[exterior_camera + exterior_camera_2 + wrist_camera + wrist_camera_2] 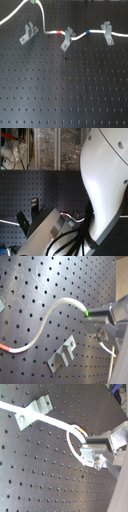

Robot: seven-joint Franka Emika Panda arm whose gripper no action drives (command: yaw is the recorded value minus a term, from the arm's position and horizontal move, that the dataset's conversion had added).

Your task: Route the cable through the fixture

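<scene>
White cable [52, 33] already runs through the middle clip [66, 41] and the end clip [107, 33] in the first exterior view. The wide U-shaped fixture [63, 355] is still empty. In the first wrist view the pincer [92, 317] pinches the cable at its green band [87, 314], with the fixture near, below the fingertips. Remaining: seat the cable between the prongs.

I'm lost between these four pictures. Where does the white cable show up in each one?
First exterior view: the cable runs along the top, through grey clips.
Second exterior view: mostly hidden by the robot arm; a short white stretch shows beside it.
First wrist view: it curves into the gripper.
Second wrist view: it passes a grey clip.
Shared landmark: the black perforated board.
</scene>
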